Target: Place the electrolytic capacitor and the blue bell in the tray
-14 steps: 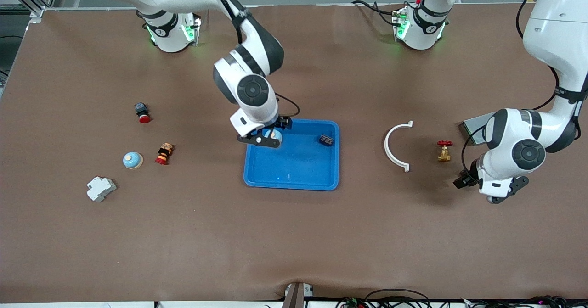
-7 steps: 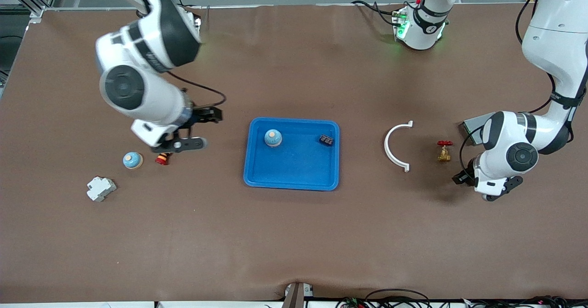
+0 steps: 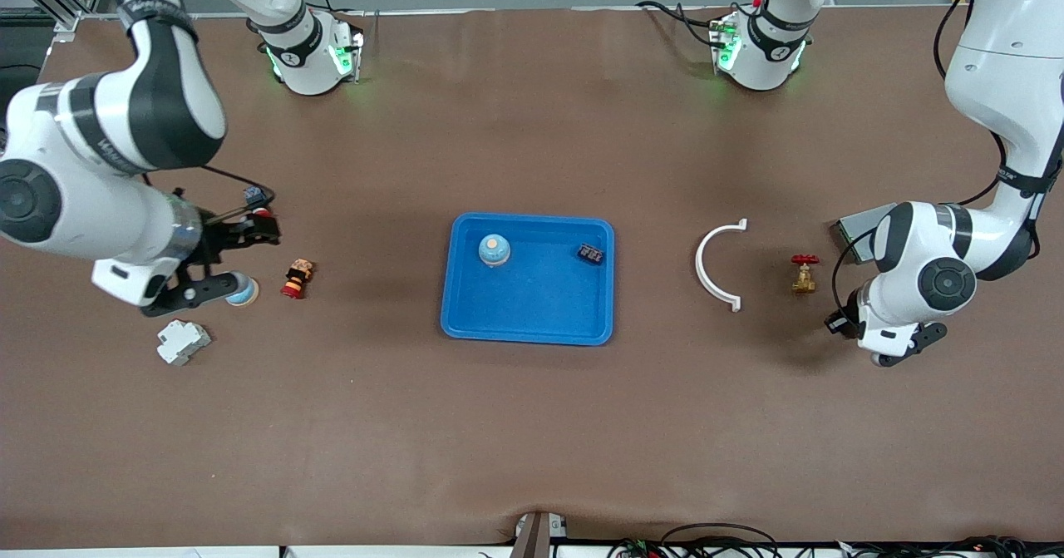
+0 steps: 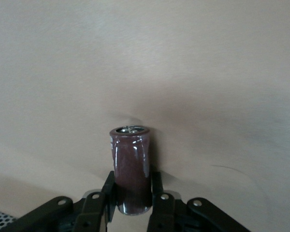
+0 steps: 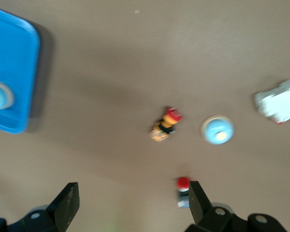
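A dark brown electrolytic capacitor (image 4: pixel 130 169) with a silver top sits between the fingers of my left gripper (image 4: pixel 131 193), which is shut on it. That gripper (image 3: pixel 856 338) is low over the brown table beside the brass valve, and the hand hides the capacitor in the front view. A blue bell (image 3: pixel 494 249) rests in the blue tray (image 3: pixel 532 313) at mid-table. My right gripper (image 3: pixel 224 260) hangs open over the small parts at the right arm's end of the table. One of its fingers partly covers a second blue bell (image 3: pixel 245 293). Nothing is between those fingers (image 5: pixel 67 205).
A small dark part (image 3: pixel 591 253) lies in the tray. Between the tray and the left gripper lie a white half-ring (image 3: pixel 716 265) and a brass valve (image 3: pixel 803 274); a grey box (image 3: pixel 852 227) lies beside the left arm. A white block (image 3: pixel 182 342), a red-yellow figure (image 3: pixel 297 279) and a red button (image 5: pixel 182 189) sit by the right gripper.
The right arm left the blue bell in the tray and swung away to the right arm's end of the table. The left gripper closed on the capacitor.
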Controlling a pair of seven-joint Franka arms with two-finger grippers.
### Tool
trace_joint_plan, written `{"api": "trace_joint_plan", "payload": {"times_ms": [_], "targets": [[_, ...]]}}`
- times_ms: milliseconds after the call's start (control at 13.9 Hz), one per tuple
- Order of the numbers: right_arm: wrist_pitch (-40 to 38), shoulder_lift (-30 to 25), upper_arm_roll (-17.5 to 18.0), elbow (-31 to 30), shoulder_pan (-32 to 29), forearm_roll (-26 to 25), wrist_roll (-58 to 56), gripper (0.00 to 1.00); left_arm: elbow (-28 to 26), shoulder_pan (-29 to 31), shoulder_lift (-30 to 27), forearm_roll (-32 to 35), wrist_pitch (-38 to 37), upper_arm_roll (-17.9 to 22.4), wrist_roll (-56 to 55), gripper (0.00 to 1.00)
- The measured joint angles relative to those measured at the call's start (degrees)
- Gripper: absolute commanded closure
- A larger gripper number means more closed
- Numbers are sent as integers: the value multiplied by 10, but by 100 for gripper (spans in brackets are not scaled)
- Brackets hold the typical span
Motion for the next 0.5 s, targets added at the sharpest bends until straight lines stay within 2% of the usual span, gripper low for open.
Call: {"api": "trace_joint_plan", "payload": {"times_ms": [287, 503], "targets": [[115, 3, 0, -72, -51, -12, -92, 0, 15, 0, -14, -26, -1, -50, 7, 100], [211, 4, 0, -142, -86, -13, -156, 0, 27, -1, -21, -48, -13, -89, -40, 100]]}}
